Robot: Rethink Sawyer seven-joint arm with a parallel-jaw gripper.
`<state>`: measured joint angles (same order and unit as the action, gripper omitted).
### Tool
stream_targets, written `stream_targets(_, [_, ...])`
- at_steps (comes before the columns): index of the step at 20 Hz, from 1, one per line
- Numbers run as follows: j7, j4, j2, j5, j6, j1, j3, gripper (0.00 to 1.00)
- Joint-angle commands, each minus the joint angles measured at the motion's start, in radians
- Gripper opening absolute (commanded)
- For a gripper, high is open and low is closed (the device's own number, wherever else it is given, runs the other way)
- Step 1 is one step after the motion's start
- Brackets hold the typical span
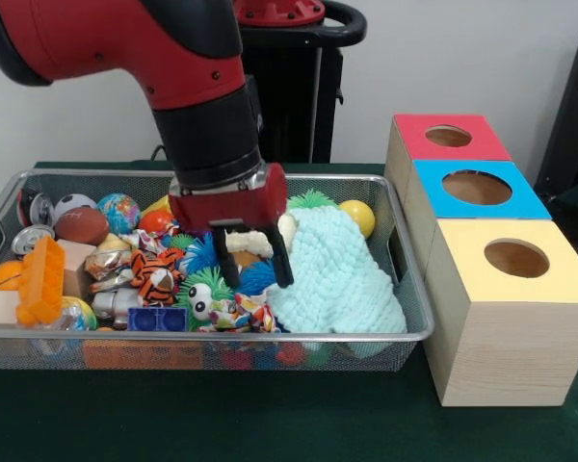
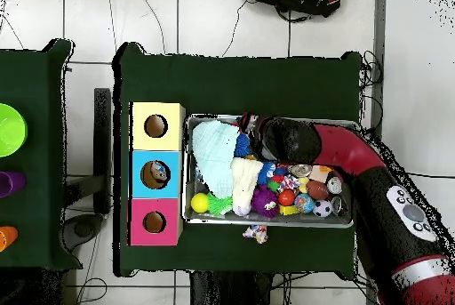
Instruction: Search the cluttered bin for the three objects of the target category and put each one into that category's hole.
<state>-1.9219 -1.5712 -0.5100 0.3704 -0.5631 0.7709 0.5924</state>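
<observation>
Your gripper has its two black fingers spread apart, and nothing is held between them. They hang down into the middle of the wire bin, just above the toys. You can see a cream fuzzy thing right behind the fingers, but you cannot tell if they touch it.

Look to the right of the fingers and you see a pale blue knit cloth lying over that side of the bin. A yellow ball sits at the far right corner. On the left side are a tiger toy, an orange block, a globe ball and a brown ball.

Beside the bin on the right stand three wooden boxes in a row. The red box is far, the blue box is in the middle and the yellow box is near. Each has a round hole on top.

From above, a small toy lies on the table outside the bin.
</observation>
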Motion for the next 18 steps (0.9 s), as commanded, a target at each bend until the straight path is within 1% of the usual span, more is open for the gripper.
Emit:
stream_targets(1, [0.370, 0.180, 0.094, 0.069, -0.197, 0.050, 0.076, 1.00])
stream_targets(7, [0.405, 0.189, 0.130, 0.069, -0.215, 0.101, 0.107, 1.00])
stream_targets(9, [0.420, 0.189, 0.130, 0.071, -0.228, 0.116, 0.116, 1.00])
stream_targets(10, [0.424, 0.187, 0.119, 0.080, -0.236, 0.118, 0.113, 1.00])
stream_targets(14, [0.429, 0.185, 0.056, 0.146, -0.267, 0.084, 0.069, 1.00])
stream_targets(15, [0.426, 0.149, 0.011, 0.142, -0.281, 0.094, 0.068, 1.00])
stream_targets(18, [0.419, 0.131, -0.010, 0.172, -0.273, 0.089, 0.063, 1.00])
